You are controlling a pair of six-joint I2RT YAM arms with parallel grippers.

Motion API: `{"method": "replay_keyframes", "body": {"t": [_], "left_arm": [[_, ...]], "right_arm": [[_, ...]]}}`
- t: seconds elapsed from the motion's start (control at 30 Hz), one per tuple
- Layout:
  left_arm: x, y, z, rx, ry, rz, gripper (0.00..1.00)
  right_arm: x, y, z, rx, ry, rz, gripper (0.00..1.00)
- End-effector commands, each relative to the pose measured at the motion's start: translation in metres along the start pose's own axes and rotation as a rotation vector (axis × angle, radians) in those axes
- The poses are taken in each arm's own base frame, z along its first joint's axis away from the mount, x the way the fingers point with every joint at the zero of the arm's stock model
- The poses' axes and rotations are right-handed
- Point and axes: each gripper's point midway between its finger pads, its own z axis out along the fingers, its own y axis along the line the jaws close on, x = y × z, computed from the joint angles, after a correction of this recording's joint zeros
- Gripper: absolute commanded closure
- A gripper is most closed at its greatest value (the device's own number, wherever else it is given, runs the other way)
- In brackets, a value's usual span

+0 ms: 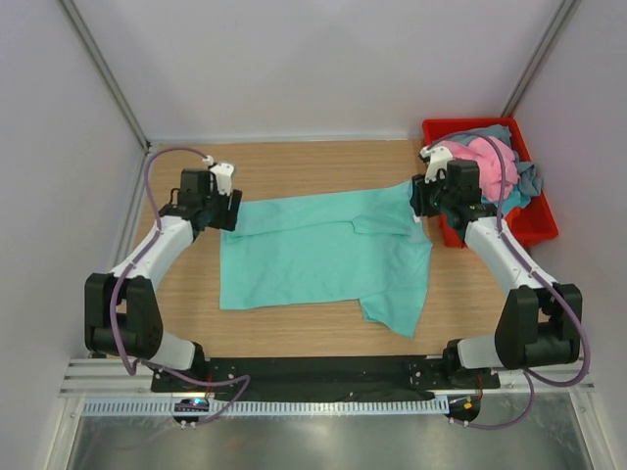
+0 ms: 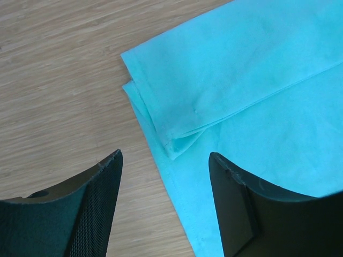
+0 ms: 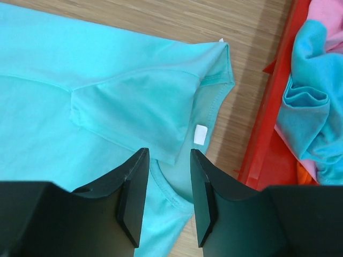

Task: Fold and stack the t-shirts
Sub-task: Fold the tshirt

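Observation:
The teal-green t-shirt lies spread on the wooden table, its top edge folded down and one sleeve folded in. My left gripper is open and empty just above the shirt's far left corner; in the left wrist view its jaws straddle the hemmed edge of the shirt. My right gripper is open and empty above the shirt's far right corner; in the right wrist view it hovers over the neckline by the white label and the folded sleeve. Pink and grey-blue shirts lie in the bin.
A red plastic bin stands at the far right of the table, close beside my right gripper. Its wall shows in the right wrist view, holding a turquoise-blue shirt and a pink one. White walls enclose the table.

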Motion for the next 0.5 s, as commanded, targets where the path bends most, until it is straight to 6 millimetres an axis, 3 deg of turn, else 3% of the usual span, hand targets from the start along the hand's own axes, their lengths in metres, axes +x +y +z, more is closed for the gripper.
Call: {"method": "replay_keyframes", "body": {"t": [0.0,0.2,0.47], "left_arm": [[0.003,-0.011,0.003,0.056,0.047,-0.058,0.34],[0.027,-0.019,0.017,0.093,0.183,-0.098,0.39],[0.028,-0.005,0.035,0.032,0.199,-0.065,0.43]], "right_arm": [[-0.010,0.005,0.010,-0.035,-0.008,0.025,0.57],[-0.002,0.024,0.034,-0.121,0.049,0.043,0.57],[0.009,0.035,0.046,-0.143,0.073,0.038,0.57]]}}
